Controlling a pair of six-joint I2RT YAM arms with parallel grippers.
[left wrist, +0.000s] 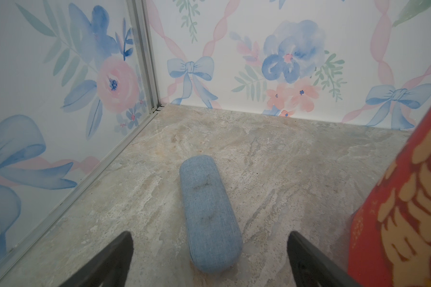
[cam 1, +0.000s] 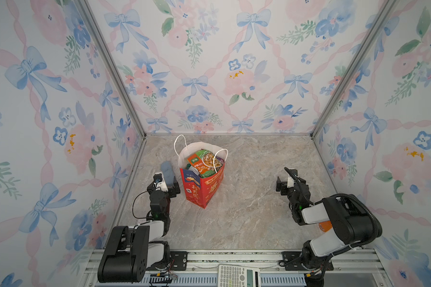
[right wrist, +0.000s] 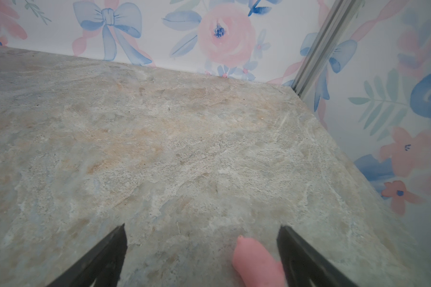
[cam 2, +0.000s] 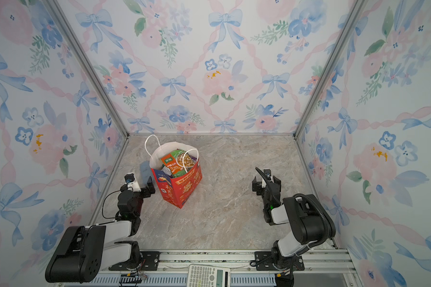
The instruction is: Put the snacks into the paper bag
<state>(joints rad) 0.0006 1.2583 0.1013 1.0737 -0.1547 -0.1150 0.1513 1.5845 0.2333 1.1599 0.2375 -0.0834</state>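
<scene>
Appears finished: snack packets [cam 1: 204,161] packed inside red paper bag [cam 1: 204,193], none loose on marble tabletop [cam 1: 246,198]. Released, holding nothing: left gripper [left wrist: 210,233], right gripper [right wrist: 202,226].

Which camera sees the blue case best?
The left wrist view: the blue case lies whole and close. Both top views show it small, partly behind the left gripper. The right wrist view misses it.

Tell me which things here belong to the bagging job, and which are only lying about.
Job: red paper bag; snack packets inside it.
Lying about: blue fabric case; calculator; pink object, partly seen.
</scene>
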